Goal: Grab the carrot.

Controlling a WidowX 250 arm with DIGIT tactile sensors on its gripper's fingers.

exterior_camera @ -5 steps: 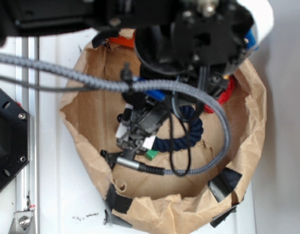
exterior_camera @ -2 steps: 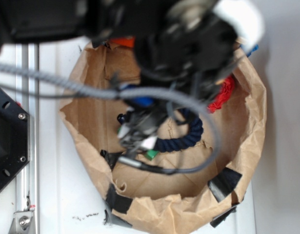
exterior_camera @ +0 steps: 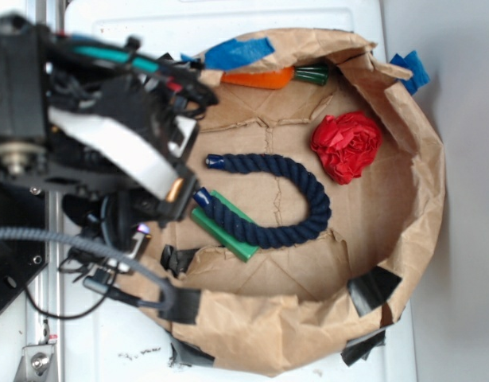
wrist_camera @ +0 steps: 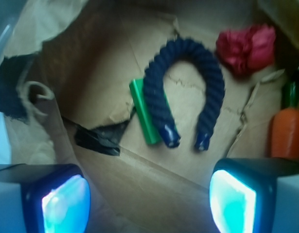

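Observation:
The orange carrot (exterior_camera: 260, 78) with its dark green stem end (exterior_camera: 312, 75) lies against the far inner wall of the brown paper bag (exterior_camera: 419, 239). In the wrist view the carrot (wrist_camera: 287, 133) shows at the right edge, stem pointing away. My gripper (wrist_camera: 149, 194) is open, its two glowing blue pads wide apart over the bag's bare paper floor, with nothing between them. The carrot is ahead and to the right of the right pad. In the exterior view my arm (exterior_camera: 109, 143) hangs over the bag's left rim and hides the fingers.
A dark blue rope (exterior_camera: 312, 199) bent in a U lies mid-bag, over a flat green block (exterior_camera: 228, 231). A red paper ball (exterior_camera: 346, 146) sits at the right, below the carrot's stem. Blue tape (exterior_camera: 238, 52) and black tape (exterior_camera: 371, 288) patch the rim.
My arm has swung from over the middle of the bag to its left side, uncovering the carrot, rope, block and red ball.

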